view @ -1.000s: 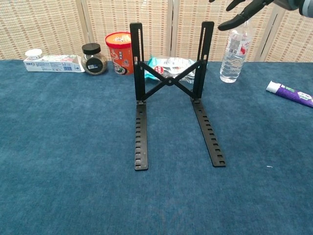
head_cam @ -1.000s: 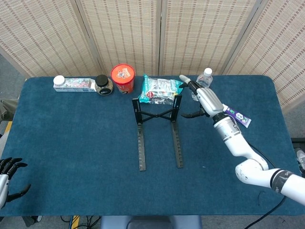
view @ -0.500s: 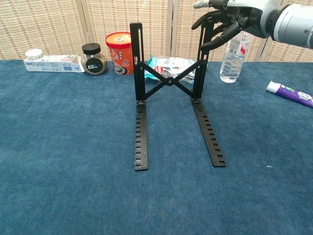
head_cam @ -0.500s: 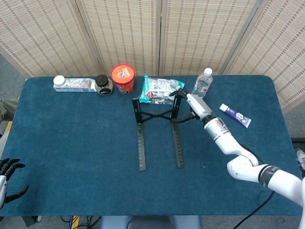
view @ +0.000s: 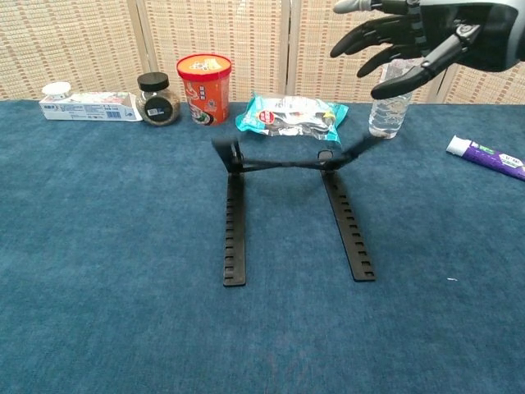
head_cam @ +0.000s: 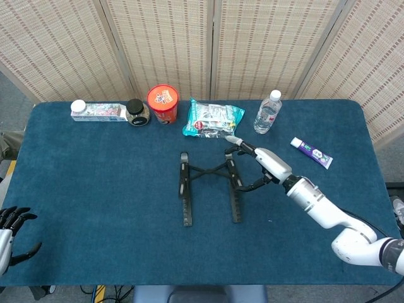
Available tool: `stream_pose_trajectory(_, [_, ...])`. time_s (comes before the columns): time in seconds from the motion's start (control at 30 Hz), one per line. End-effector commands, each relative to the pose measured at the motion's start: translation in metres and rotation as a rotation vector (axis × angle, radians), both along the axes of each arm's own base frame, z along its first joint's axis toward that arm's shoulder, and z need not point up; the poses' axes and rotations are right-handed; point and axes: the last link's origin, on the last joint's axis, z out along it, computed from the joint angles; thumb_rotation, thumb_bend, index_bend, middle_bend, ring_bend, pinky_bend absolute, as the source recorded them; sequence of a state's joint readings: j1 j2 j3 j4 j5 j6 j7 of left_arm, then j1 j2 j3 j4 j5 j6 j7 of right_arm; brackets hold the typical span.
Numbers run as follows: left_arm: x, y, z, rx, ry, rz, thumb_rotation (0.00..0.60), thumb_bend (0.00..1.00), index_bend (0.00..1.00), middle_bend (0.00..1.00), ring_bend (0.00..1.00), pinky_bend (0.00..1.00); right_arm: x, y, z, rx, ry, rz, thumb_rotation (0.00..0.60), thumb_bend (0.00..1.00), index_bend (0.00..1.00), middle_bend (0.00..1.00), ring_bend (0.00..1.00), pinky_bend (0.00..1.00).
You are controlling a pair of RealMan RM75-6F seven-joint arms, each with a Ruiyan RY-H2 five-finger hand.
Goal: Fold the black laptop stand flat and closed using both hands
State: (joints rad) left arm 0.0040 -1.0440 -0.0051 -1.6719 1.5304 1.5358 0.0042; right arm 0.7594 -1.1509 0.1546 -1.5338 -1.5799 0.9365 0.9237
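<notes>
The black laptop stand (head_cam: 209,183) lies near the table's middle, its two notched rails (view: 234,222) pointing toward me. Its upper arms are tipped low over the rear ends of the rails and look motion-blurred in the chest view, the right one (view: 361,149) still slanting up. My right hand (head_cam: 262,165) hovers at the stand's right rear corner with fingers spread and nothing in it; in the chest view this right hand (view: 418,41) is above the stand. My left hand (head_cam: 11,233) hangs at the table's near left corner, fingers apart, far from the stand.
Along the back edge stand a white carton (head_cam: 98,112), a dark jar (head_cam: 137,113), a red cup (head_cam: 163,104), a teal snack bag (head_cam: 211,118) and a water bottle (head_cam: 266,112). A toothpaste tube (head_cam: 310,152) lies right of my right hand.
The stand's upright arms have swung from vertical down toward the rails. My right hand moved toward me and lower along with them. The left hand stayed in place.
</notes>
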Motion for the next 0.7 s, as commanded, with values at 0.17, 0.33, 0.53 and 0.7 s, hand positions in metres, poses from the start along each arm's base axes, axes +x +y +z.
stream_pose_trajectory(0.17, [0.004, 0.005, 0.001, -0.01, 0.016, -0.023, 0.6, 0.17, 0.3, 0.2, 0.11, 0.07, -0.019, 0.007, 0.015, -0.055, 0.066, 0.005, 0.6, 0.0, 0.0, 0.27, 0.13, 0.23])
stream_pose_trajectory(0.33, [0.008, 0.025, -0.002, -0.064, 0.04, -0.073, 0.6, 0.17, 0.3, 0.2, 0.11, 0.07, -0.027, 0.011, 0.016, -0.131, 0.195, 0.058, 0.6, 0.0, 0.0, 0.27, 0.13, 0.23])
stream_pose_trajectory(0.53, [0.025, 0.061, -0.011, -0.142, 0.043, -0.196, 0.6, 0.17, 0.3, 0.2, 0.11, 0.07, -0.029, 0.025, 0.022, -0.243, 0.35, 0.164, 0.6, 0.0, 0.0, 0.27, 0.13, 0.23])
stream_pose_trajectory(0.7, [0.033, 0.099, -0.023, -0.217, 0.025, -0.254, 0.6, 0.17, 0.29, 0.2, 0.11, 0.07, -0.032, 0.037, 0.023, -0.29, 0.457, 0.229, 0.6, 0.0, 0.0, 0.27, 0.13, 0.23])
